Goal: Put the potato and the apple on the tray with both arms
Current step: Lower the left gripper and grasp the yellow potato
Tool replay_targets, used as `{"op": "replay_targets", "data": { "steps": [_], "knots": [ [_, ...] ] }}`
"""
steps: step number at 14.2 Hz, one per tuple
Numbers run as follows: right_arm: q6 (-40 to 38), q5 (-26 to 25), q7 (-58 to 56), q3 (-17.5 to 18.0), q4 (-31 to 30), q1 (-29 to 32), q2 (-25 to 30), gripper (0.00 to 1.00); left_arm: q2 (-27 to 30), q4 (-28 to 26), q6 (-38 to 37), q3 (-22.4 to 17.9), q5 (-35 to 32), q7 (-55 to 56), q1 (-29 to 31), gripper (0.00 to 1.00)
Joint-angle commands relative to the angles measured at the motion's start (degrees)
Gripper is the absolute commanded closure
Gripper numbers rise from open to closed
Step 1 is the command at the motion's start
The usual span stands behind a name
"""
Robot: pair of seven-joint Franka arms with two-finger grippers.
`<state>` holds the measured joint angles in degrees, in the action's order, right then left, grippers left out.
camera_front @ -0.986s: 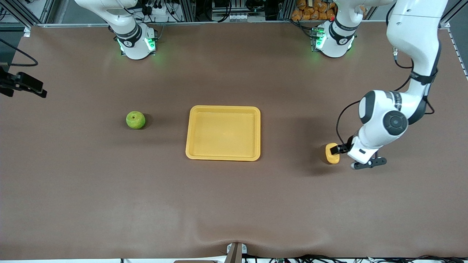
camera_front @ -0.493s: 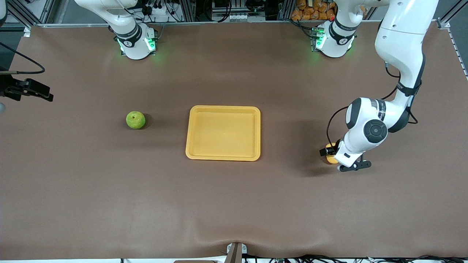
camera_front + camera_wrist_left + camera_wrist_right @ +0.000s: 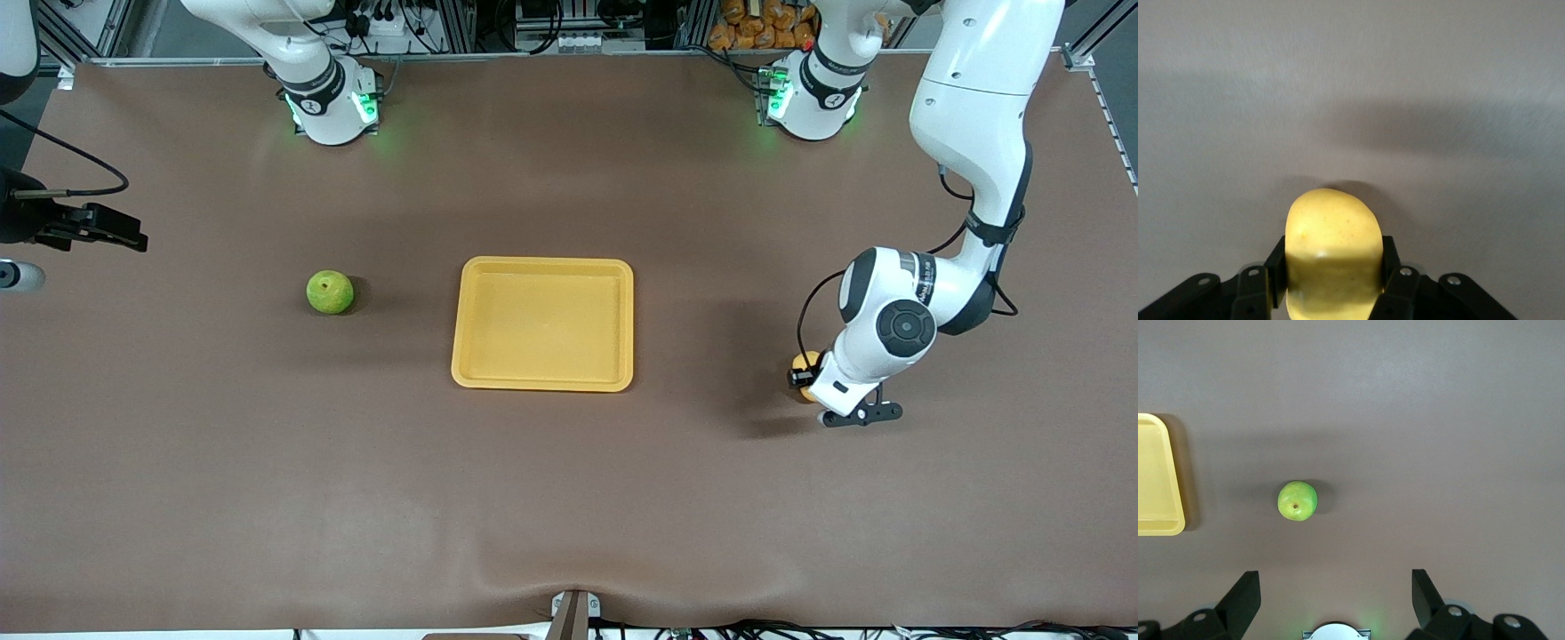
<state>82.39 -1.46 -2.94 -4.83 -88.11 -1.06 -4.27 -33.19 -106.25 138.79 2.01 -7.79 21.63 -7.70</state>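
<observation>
Left wrist: tool [image 3: 1333, 283] grips potato [image 3: 1333, 248]

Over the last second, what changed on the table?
The left gripper came down around the potato toward the left arm's end of the table; its fingers now flank it closely, the potato not yet lifted. The right gripper, open, crept inward from the right arm's end toward the apple. Apple and tray stayed put, the tray holding nothing.

Front view looks down from high across the table [image 3: 569, 498], facing both bases at twelve o'clock; left wrist view sits tight over the potato [image 3: 1333, 253]; right wrist view hangs higher, sharing apple [image 3: 1297, 501] and tray [image 3: 1153, 520] with it
</observation>
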Motion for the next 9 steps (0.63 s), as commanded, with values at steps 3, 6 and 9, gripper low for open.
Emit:
{"op": "replay_targets", "data": {
  "steps": [3,6,9],
  "knots": [
    [-1.2,-0.2,-0.7,-0.1,1.4,0.9,-4.3,0.0,3.4,2.7,-1.8,0.2,-1.3,4.8,-2.3,1.0],
    [-1.1,-1.0,-0.6,-0.1,1.4,0.5,-5.7,0.0,6.0,3.1,-4.7,0.8,-1.3,10.8,-6.5,1.0],
    [-0.6,0.2,0.2,0.0,0.4,0.4,-7.4,0.0,6.7,5.1,-4.7,0.8,-1.3,19.0,-11.7,1.0]
  ]
}}
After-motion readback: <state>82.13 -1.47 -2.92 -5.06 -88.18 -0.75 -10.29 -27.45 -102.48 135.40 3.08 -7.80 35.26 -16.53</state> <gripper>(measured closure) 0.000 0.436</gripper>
